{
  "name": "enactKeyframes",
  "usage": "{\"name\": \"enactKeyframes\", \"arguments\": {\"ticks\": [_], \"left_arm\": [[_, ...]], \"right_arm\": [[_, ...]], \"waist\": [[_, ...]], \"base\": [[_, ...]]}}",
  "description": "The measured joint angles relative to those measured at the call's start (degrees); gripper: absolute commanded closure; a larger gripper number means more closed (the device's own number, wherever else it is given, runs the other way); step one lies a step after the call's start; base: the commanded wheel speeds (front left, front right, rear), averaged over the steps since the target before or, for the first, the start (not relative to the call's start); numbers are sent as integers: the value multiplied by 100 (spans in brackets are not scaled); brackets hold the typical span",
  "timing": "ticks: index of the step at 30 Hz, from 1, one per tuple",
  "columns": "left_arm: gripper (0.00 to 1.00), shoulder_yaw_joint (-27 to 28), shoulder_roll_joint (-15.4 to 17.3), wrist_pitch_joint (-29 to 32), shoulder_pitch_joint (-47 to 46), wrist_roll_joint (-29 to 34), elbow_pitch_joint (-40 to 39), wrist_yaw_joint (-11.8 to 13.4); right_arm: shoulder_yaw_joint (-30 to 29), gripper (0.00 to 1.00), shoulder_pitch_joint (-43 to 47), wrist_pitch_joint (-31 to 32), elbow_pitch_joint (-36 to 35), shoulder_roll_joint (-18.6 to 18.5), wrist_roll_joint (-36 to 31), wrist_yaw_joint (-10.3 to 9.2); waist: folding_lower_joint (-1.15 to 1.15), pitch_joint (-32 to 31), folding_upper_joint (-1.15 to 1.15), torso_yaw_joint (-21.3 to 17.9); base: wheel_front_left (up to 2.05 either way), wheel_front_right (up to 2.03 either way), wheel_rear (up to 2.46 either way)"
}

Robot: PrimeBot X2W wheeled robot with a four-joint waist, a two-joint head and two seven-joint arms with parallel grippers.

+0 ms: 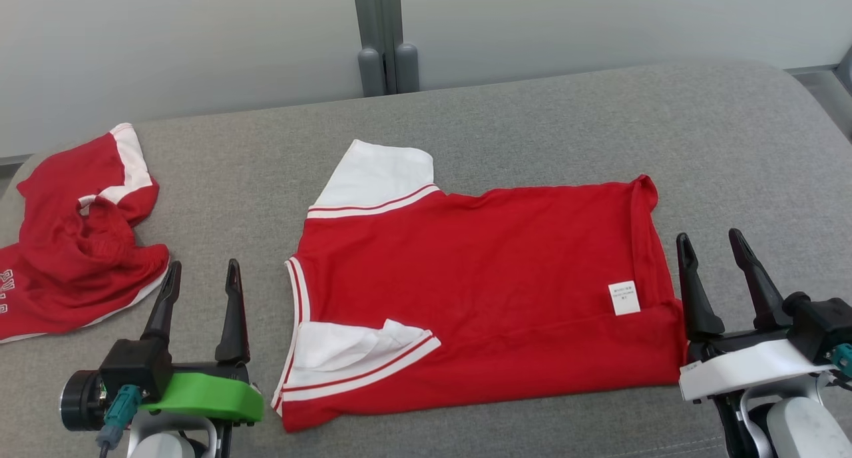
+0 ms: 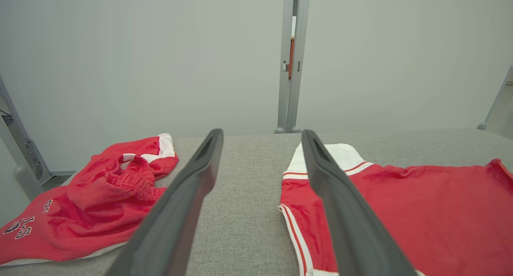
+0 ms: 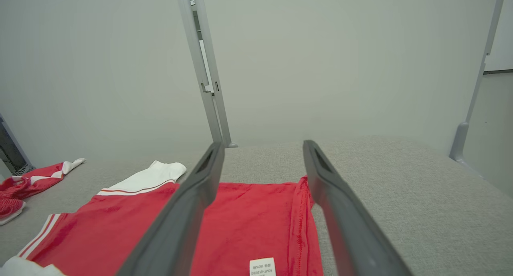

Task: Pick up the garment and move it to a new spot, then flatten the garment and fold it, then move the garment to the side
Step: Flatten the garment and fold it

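Observation:
The garment (image 1: 479,291) is a red shirt with white sleeves, folded in half lengthwise and lying flat mid-table, collar end to the left, a white label near its right hem. It also shows as the garment (image 2: 408,212) and the garment (image 3: 240,224) in the wrist views. My left gripper (image 1: 203,275) stands open just left of the collar, apart from the cloth and holding nothing. My right gripper (image 1: 712,245) is open beside the shirt's right hem, fingers empty.
A crumpled pair of red shorts (image 1: 73,245) with white trim lies at the table's left edge, also seen as shorts (image 2: 88,199). The grey fabric table (image 1: 532,125) has bare room behind and right of the shirt. A grey post (image 1: 383,38) stands behind against the wall.

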Motion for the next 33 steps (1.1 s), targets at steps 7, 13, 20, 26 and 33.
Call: {"name": "enactKeyframes", "arguments": {"ticks": [7,13,20,26,33], "left_arm": [[0,-4,-19,0,116,90,62,-55],[0,109,-48,0,131,78,112,-81],[0,275,-122,0,216,47,132,-122],[0,342,-167,0,289,88,123,-188],[0,399,-214,0,294,140,125,-214]], "right_arm": [[-58,0,246,-3,-83,81,-80,0],[-82,0,315,-3,-70,112,-97,0],[-131,0,344,-4,-45,186,-112,0],[-143,0,351,-4,3,226,-120,0],[-141,0,353,-4,56,227,-120,0]], "waist": [[0,-31,0,26],[0,-61,0,43],[0,-82,0,79],[0,-76,0,106],[0,-52,0,109]], "base": [[0,0,0],[0,0,0],[0,0,0],[0,0,0],[0,0,0]]}}
